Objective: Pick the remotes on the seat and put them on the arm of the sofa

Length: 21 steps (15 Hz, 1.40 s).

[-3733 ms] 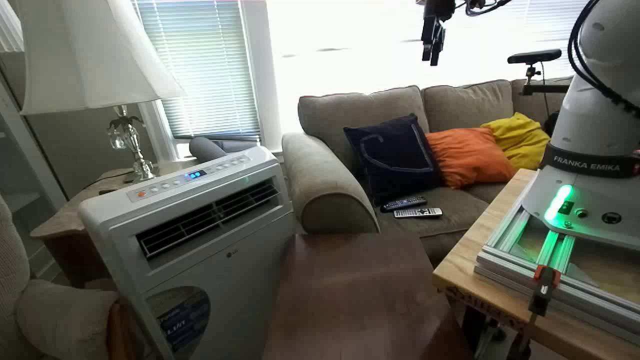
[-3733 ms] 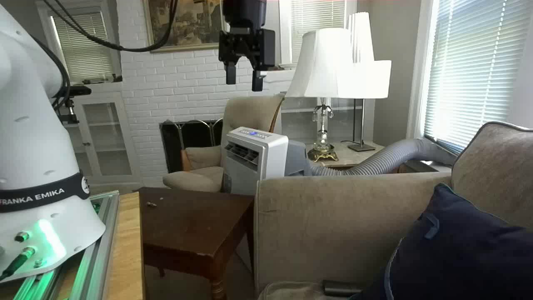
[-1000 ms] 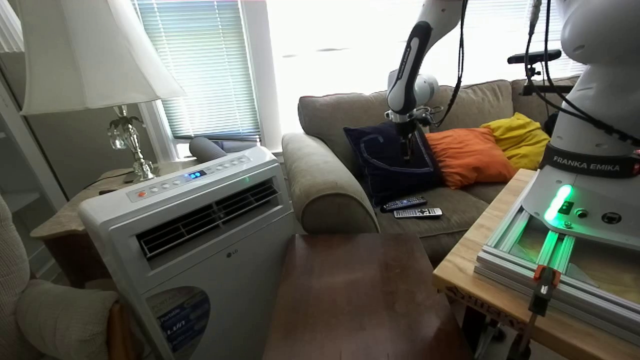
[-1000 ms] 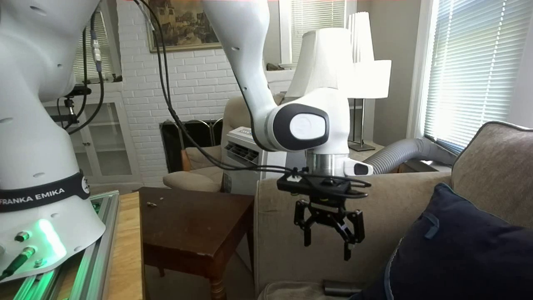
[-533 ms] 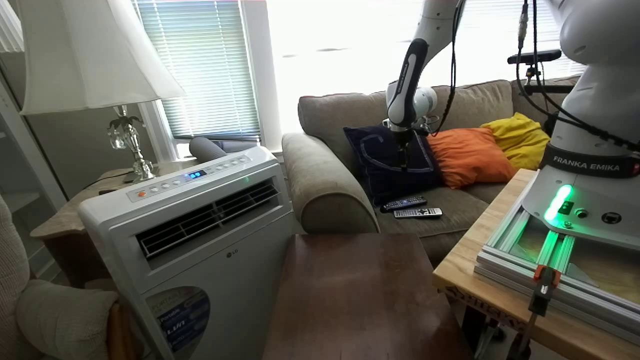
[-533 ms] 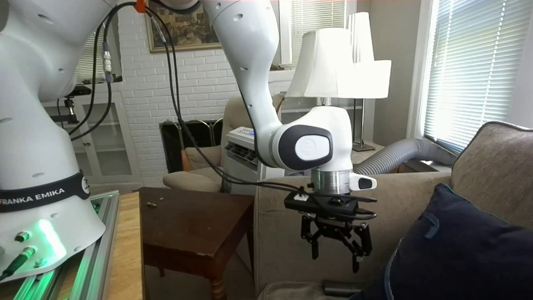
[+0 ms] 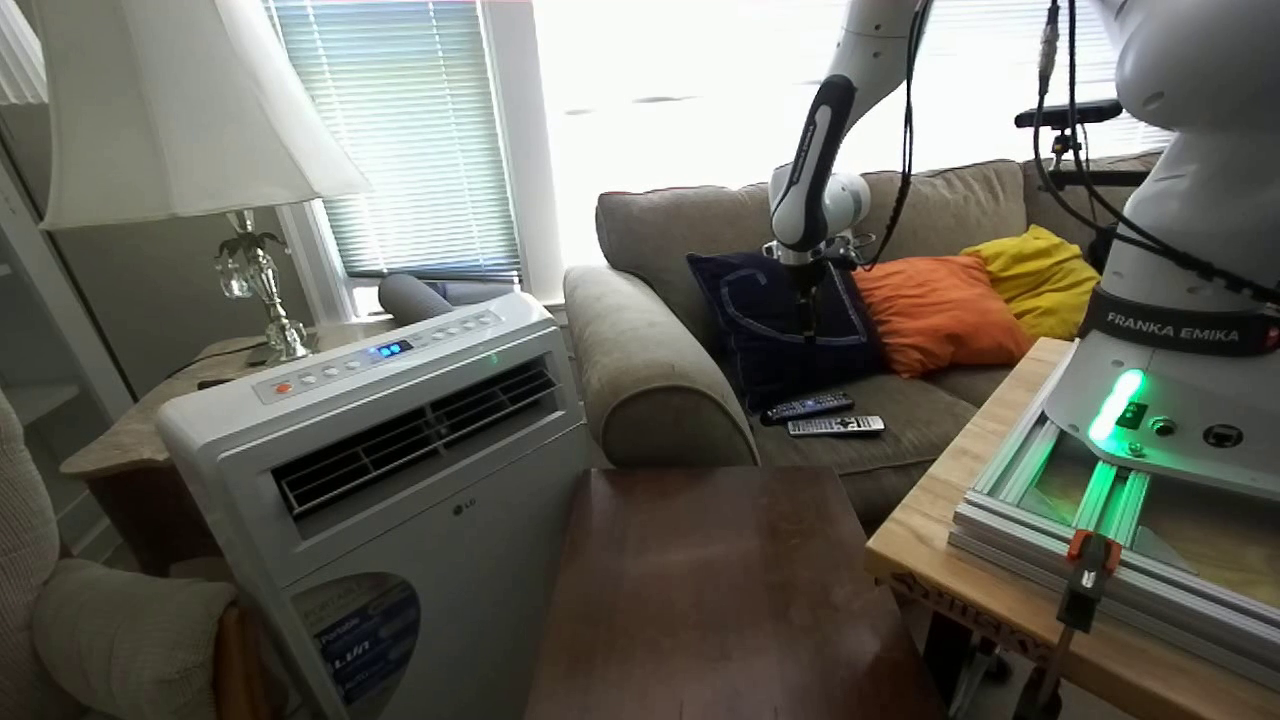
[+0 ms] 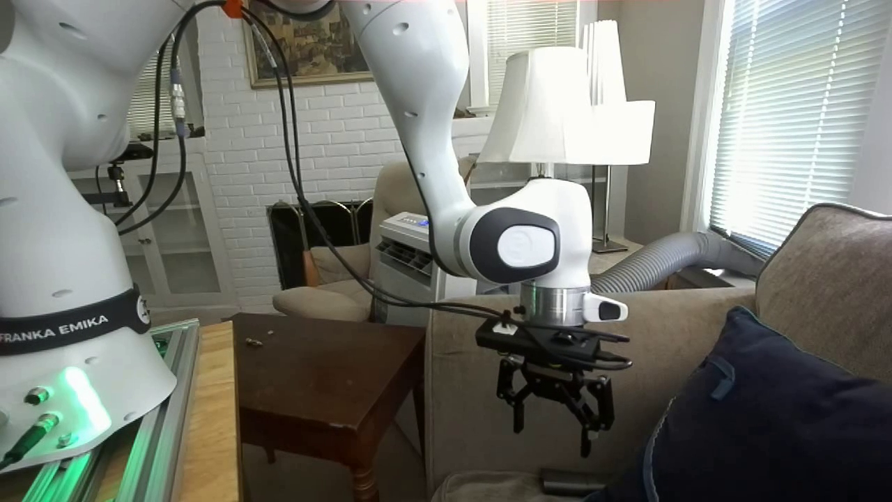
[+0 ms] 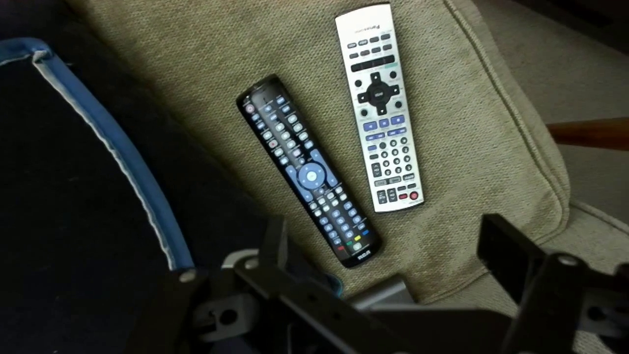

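The black remote [image 9: 310, 174] and the silver remote [image 9: 381, 108] lie flat and face up on the grey-beige seat [image 9: 467, 147]. The black one is glossy, with rows of small pale and blue keys, a round blue pad at its middle and red, green, yellow and blue dots near one end. The silver one carries a black direction cross, blue and dark keys, a red button near one end and the name Panasonic near the other. They lie at a slant to each other with a strip of seat between, the silver one nearer the seat's front edge, the black one nearer the navy pillow [image 8: 766, 425]. Both are near the arm of the sofa [image 7: 655, 350].

A few seconds earlier the hand [image 8: 552, 443] is high up, against the bright window [image 7: 690, 110]; now it hangs low over the seat. Against half a second ago it has shifted only slightly, and the remotes lie where they did.

The hand's fingers [image 9: 503, 255] are spread wide and grip nothing. Both remotes lie below, clear of them. In the wrist view the near end of the black remote falls between the fingertips, while the near end of the silver remote stops just short of that gap.
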Each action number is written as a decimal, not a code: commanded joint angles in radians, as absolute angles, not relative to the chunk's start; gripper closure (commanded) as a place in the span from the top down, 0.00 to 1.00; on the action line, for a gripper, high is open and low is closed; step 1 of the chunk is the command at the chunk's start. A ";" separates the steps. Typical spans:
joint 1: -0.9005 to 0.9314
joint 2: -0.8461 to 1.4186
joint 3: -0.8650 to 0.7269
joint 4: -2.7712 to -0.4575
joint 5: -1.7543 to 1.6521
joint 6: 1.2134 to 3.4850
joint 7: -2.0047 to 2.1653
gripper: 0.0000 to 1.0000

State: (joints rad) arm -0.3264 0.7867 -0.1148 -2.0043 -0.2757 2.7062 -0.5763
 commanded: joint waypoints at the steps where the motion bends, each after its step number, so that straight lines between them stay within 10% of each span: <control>1: -0.325 0.877 -0.117 -1.892 -0.277 2.568 -0.574 1.00; 21: -0.257 1.334 -0.224 -1.515 -0.472 2.818 -0.595 1.00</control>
